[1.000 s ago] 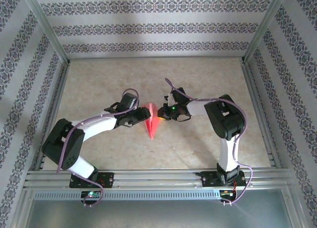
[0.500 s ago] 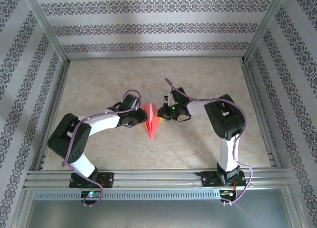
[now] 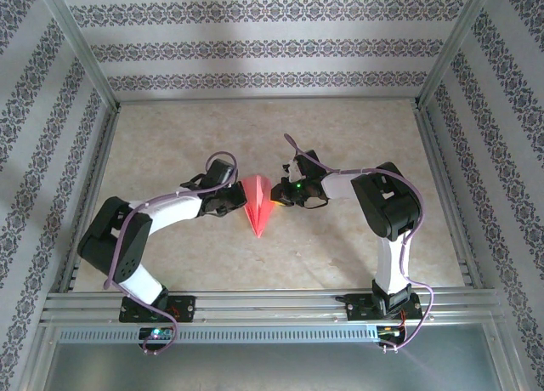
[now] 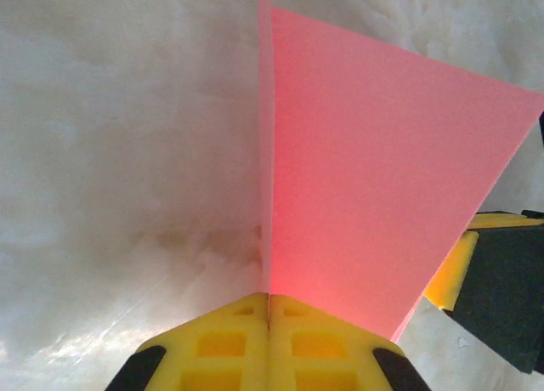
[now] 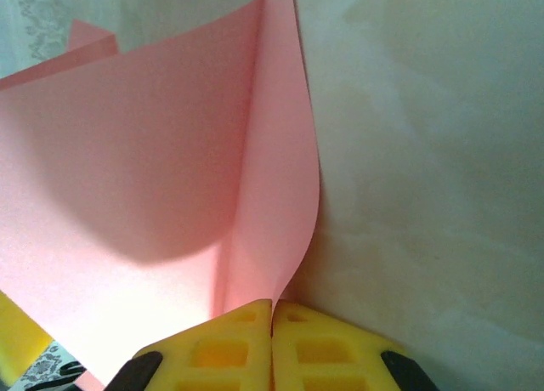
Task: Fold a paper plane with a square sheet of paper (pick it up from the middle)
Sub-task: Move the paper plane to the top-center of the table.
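The left gripper and right gripper are pinching opposite sides of the paper plane, which is lying lengthwise, near to far, between them.

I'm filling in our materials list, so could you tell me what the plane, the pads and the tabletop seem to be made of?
Plane: thin matte pink paper; it curls and light glows through it. Pads: yellow moulded plastic or rubber, with recessed pockets; which is unclear. Tabletop: faintly shiny beige marbled surface, perhaps laminate.

Pink paper plane, mid-table, wings raised
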You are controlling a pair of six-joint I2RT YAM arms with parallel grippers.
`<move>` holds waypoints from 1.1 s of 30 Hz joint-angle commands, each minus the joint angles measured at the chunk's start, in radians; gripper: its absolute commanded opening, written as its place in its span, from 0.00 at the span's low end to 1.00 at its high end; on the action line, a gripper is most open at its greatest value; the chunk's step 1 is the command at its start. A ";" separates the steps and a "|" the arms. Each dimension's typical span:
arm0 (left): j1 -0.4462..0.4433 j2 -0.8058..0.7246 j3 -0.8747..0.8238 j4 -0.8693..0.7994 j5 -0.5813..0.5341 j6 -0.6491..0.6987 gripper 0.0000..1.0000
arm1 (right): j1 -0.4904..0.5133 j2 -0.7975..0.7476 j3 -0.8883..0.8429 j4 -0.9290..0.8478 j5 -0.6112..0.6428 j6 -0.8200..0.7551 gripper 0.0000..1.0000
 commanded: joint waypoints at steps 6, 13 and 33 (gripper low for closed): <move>0.013 -0.077 -0.089 0.011 -0.084 -0.082 0.00 | -0.021 -0.007 -0.035 -0.039 0.047 0.017 0.08; 0.013 -0.092 -0.143 0.067 -0.098 -0.132 0.00 | -0.020 -0.011 -0.040 -0.035 0.048 0.025 0.08; -0.102 -0.107 0.003 -0.124 -0.076 -0.066 0.36 | -0.019 0.004 -0.022 -0.042 0.027 0.028 0.14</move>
